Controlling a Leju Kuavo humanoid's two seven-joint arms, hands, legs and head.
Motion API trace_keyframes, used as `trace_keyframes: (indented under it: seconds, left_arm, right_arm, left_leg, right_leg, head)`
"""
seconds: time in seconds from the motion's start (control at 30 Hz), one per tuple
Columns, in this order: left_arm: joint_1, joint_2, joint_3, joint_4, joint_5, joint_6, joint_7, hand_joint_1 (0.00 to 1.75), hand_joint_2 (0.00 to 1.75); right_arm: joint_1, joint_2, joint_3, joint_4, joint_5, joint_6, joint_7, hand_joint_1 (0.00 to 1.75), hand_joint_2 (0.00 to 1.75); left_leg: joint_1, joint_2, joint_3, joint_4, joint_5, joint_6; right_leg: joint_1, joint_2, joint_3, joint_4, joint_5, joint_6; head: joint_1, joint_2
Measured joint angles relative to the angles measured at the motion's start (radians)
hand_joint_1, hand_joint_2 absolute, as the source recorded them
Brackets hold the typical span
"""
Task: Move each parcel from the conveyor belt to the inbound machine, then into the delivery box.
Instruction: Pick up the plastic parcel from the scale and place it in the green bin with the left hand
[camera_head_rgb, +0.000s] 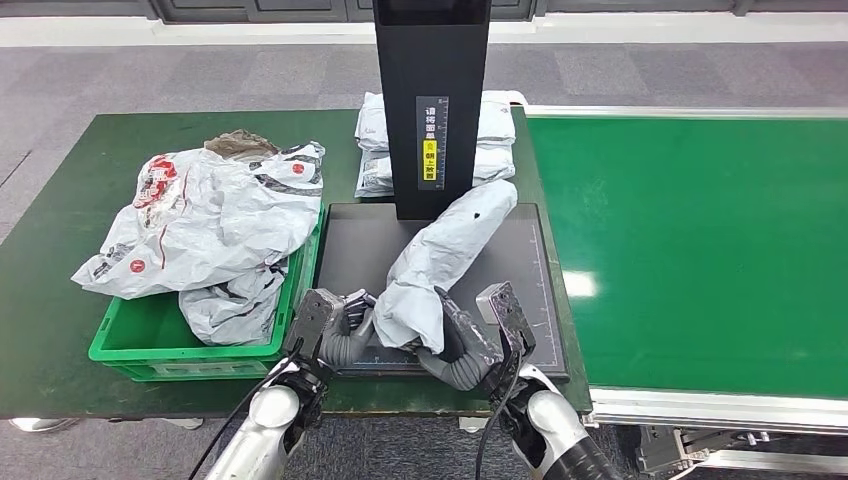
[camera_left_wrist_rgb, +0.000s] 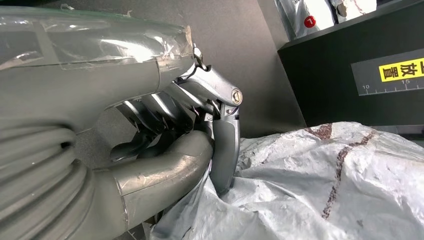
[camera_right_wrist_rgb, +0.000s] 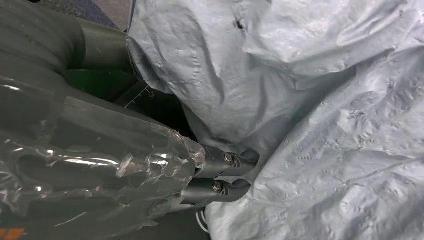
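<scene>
On the dark scanner surface (camera_head_rgb: 520, 290), both hands' fingers (camera_left_wrist_rgb: 224, 150) clasp a grey parcel (camera_head_rgb: 445, 260); the green crate (camera_head_rgb: 150, 340) sits just beside the left hand (camera_head_rgb: 335, 325).

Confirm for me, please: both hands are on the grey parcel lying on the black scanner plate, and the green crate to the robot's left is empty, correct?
Not quite. The head view shows the green crate heaped with grey parcels. The rest holds: the left hand and right hand are on the grey parcel on the black scanner plate.
</scene>
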Motion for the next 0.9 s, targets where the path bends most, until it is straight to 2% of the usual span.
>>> trace_keyframes:
  seconds: [0.07, 0.3, 0.57, 0.73, 0.9]
  left_arm:
    - [0.0, 0.001, 0.0, -0.001, 0.008, 0.012, 0.0, 1.75, 1.75]
    - [0.017, 0.018, 0.013, -0.035, 0.033, 0.059, 0.0, 1.75, 1.75]
    - [0.064, 0.029, 0.066, -0.1, 0.034, 0.09, 0.005, 1.75, 1.75]
    - [0.098, 0.03, 0.095, -0.145, 0.015, 0.096, 0.01, 1.75, 1.75]
    - [0.108, 0.029, 0.111, -0.172, 0.005, 0.101, 0.01, 1.75, 1.75]
  right_arm:
    - [0.006, -0.001, -0.004, -0.004, 0.003, -0.006, -0.01, 0.0, 0.0]
    - [0.069, -0.039, -0.086, -0.176, 0.04, -0.049, -0.057, 0.0, 0.0]
    - [0.199, -0.096, -0.286, -0.449, 0.074, -0.155, -0.145, 0.0, 0.0]
    - [0.333, -0.1, -0.421, -0.628, 0.095, -0.206, -0.177, 0.0, 0.0]
    - [0.409, -0.098, -0.491, -0.731, 0.119, -0.219, -0.18, 0.0, 0.0]
  left_leg:
    - [0.0, 0.0, 0.0, 0.0, 0.0, 0.0]
    - [0.0, 0.0, 0.0, 0.0, 0.0, 0.0]
    - [-0.001, 0.0, 0.0, 0.0, -0.002, 0.001]
    - [0.0, 0.001, 0.0, 0.0, -0.005, 0.001]
    - [0.0, 0.002, 0.0, 0.0, -0.005, 0.001]
  right_leg:
    - [0.0, 0.0, 0.0, 0.0, 0.0, 0.0]
    - [0.0, 0.0, 0.0, 0.0, 0.0, 0.0]
    - [-0.001, -0.001, 0.0, 0.0, -0.001, 0.001]
    - [-0.001, 0.0, 0.0, 0.0, -0.002, 0.0]
    - [0.0, 0.0, 0.0, 0.0, -0.003, -0.001]
  head:
    - [0.0, 0.0]
    - [0.0, 0.0]
    - [0.0, 0.0]
    - [0.0, 0.0]
    - [0.0, 0.0]
